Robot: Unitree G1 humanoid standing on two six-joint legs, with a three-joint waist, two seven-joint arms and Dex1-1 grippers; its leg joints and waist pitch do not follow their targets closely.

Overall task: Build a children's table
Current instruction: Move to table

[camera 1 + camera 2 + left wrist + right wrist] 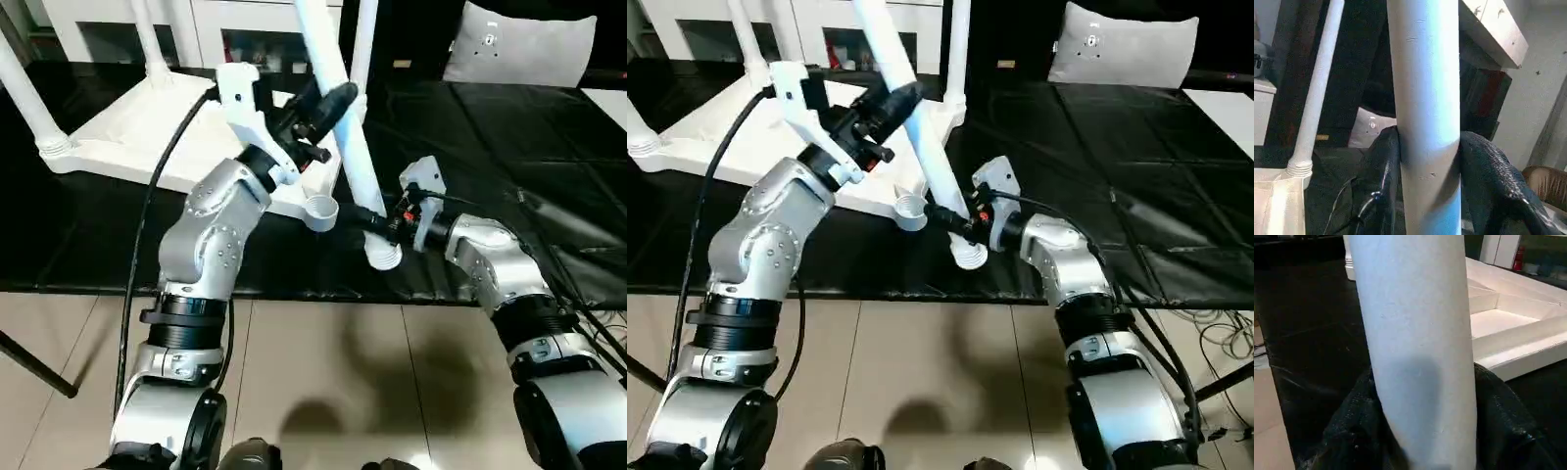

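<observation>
Both grippers, left and right, clamp 1 white leg; corner socket empty.

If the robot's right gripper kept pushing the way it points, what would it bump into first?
The right gripper already holds the loose leg. Beyond it, probably the tabletop's empty corner socket.

loose leg top runs off the frame | upside-down table legs cut off too | one right hand finger crosses in front of that leg
</observation>
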